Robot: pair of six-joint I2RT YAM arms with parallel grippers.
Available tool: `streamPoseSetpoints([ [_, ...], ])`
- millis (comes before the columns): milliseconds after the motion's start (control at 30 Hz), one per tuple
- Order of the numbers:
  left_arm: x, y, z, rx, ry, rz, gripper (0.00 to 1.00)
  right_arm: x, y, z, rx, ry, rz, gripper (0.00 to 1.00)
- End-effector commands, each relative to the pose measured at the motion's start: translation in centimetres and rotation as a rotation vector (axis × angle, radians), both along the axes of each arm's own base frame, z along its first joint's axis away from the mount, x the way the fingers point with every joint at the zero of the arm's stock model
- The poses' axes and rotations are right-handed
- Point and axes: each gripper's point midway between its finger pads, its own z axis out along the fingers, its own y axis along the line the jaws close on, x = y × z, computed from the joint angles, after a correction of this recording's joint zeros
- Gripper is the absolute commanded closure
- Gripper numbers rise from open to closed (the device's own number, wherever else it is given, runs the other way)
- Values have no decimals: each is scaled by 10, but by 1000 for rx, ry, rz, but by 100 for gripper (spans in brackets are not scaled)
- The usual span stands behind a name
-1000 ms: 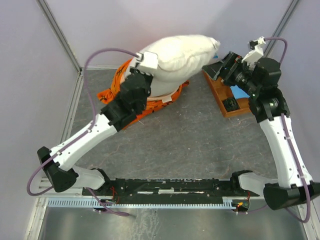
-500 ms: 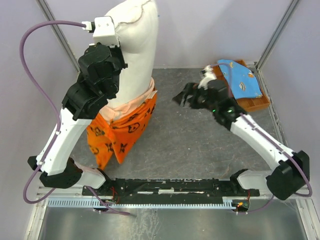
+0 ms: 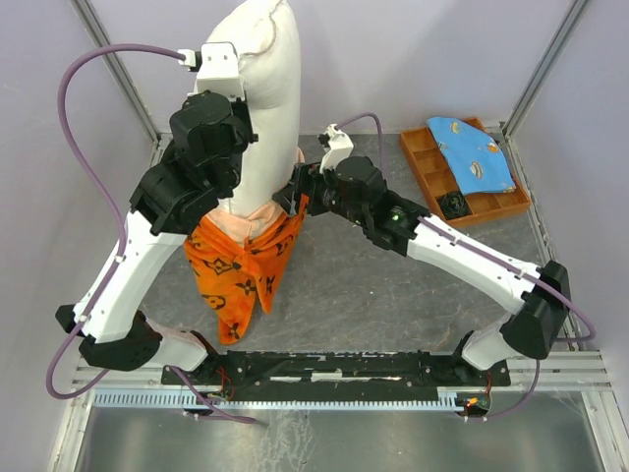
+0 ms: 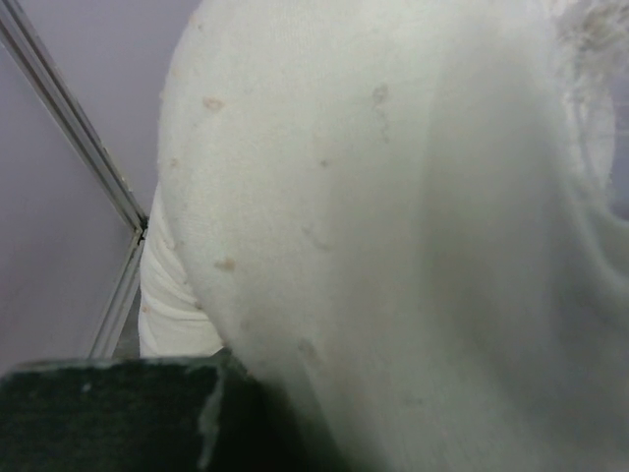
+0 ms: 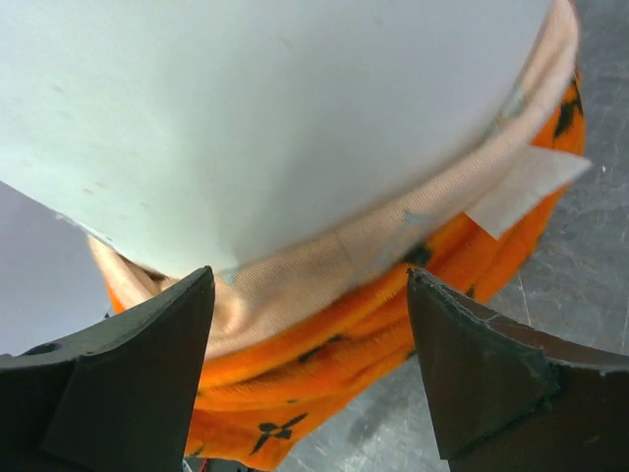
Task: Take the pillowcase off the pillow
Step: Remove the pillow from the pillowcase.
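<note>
**Grey table, pillow held upright**

Grey mottled table (image 3: 393,285) lies under both arms. The left gripper (image 3: 239,98) is clamped on the white pillow (image 3: 270,88) near its top and holds it upright, though the cloth mostly hides its fingers. The orange pillowcase (image 3: 241,275) hangs bunched around the pillow's lower end. The right gripper (image 5: 310,295) stands wide open, one jaw on each side of the bunched rim, not pinching it. Half a second ago that gripper hung over the table to the right, well apart from the cloth — now it is at the rim. The pillow stays raised.
</note>
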Motion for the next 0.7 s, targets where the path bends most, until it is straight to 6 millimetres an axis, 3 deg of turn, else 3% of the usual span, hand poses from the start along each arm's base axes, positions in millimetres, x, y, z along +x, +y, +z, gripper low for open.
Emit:
streamPoseSetpoints([
  [0, -19, 14, 67, -254, -215, -14, 97, 7, 18, 38, 38, -99, -25, 18],
  [133, -19, 15, 68, -257, -223, -8, 97, 17, 38, 18, 6, -76, -1, 33],
  [300, -21, 24, 78, -268, -254, 31, 97, 10, 44, -44, -55, 21, 16, 51],
  [433, -25, 40, 95, -285, -303, 101, 97, -13, 35, -124, -148, 138, 10, 71],
  [567, -32, 53, 114, -291, -350, 148, 97, -50, 26, -217, -245, 296, 18, 80],
  [667, -35, 59, 121, -294, -368, 165, 97, -79, 32, -256, -269, 363, 59, 83],
])
